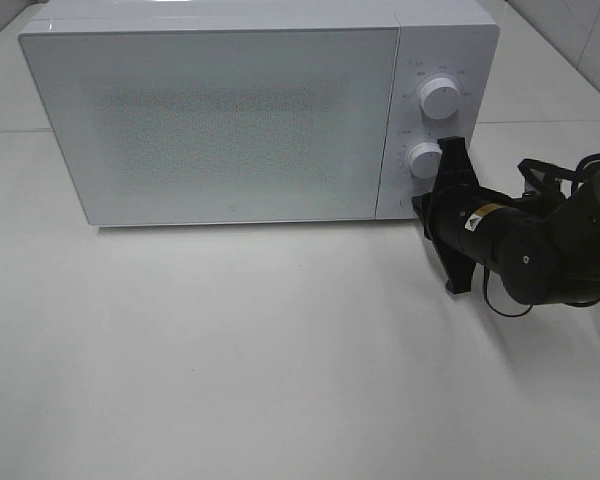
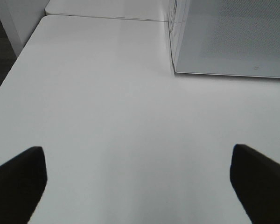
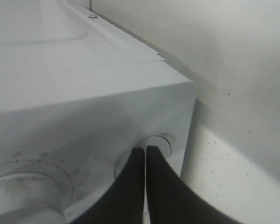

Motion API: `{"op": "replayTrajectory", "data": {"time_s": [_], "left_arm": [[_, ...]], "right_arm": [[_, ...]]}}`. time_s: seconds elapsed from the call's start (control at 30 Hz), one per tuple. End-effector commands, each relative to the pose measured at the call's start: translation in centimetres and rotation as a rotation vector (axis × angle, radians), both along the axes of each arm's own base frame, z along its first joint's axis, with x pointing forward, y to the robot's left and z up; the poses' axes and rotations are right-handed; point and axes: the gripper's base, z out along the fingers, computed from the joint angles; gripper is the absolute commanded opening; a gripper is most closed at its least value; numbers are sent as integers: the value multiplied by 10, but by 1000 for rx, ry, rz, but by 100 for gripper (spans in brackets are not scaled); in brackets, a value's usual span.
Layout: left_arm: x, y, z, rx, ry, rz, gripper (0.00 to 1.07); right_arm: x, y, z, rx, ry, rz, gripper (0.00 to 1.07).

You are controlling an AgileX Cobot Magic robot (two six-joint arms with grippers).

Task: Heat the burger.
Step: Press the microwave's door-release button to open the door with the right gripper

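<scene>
The burger is not in view. The white microwave (image 1: 230,110) stands at the back with its frosted door (image 1: 220,120) closed; it also shows in the left wrist view (image 2: 233,37). My right gripper (image 1: 446,160) is shut, with its fingertips together at the round button below the lower knob (image 1: 423,160). In the right wrist view the two dark fingers (image 3: 130,186) meet in front of that button (image 3: 161,142). My left gripper (image 2: 140,186) is open and empty over bare table, away from the microwave's left corner. It does not show in the exterior view.
The upper knob (image 1: 439,97) sits above the lower one on the control panel; the lower one also shows in the right wrist view (image 3: 18,191). The white table (image 1: 240,350) spreads in front of the microwave. Its left edge (image 2: 9,74) drops to dark floor.
</scene>
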Motion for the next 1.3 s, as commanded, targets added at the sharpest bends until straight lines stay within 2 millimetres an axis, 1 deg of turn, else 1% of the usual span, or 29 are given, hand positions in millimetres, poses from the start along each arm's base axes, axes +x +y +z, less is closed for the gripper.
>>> {"op": "replayTrajectory", "data": {"time_s": [0.03,0.1,0.3,0.37,0.47,0.67,0.8,0.97,1.2,1.3], "left_arm": [[-2,0,1,0,-28,0,102],[-2,0,1,0,-28,0,102],[-2,0,1,0,-28,0,102],[-2,0,1,0,-28,0,102],[-2,0,1,0,-28,0,102],[-2,0,1,0,-28,0,102],[-2,0,1,0,-28,0,102],[-2,0,1,0,-28,0,102],[-2,0,1,0,-28,0,102],[-2,0,1,0,-28,0,102]], "right_arm": [[5,3,3,1,-10,11,2],[7,5,4,2,-19,15,2],[8,5,5,4,-30,14,2],[10,5,11,11,-95,16,2],[10,5,13,14,-122,14,2],[11,5,14,16,-132,11,1],[10,4,10,21,-109,-2,2],[11,4,9,31,-122,-8,2],[11,3,11,37,-143,-10,1],[15,4,14,43,-160,-13,2]]}}
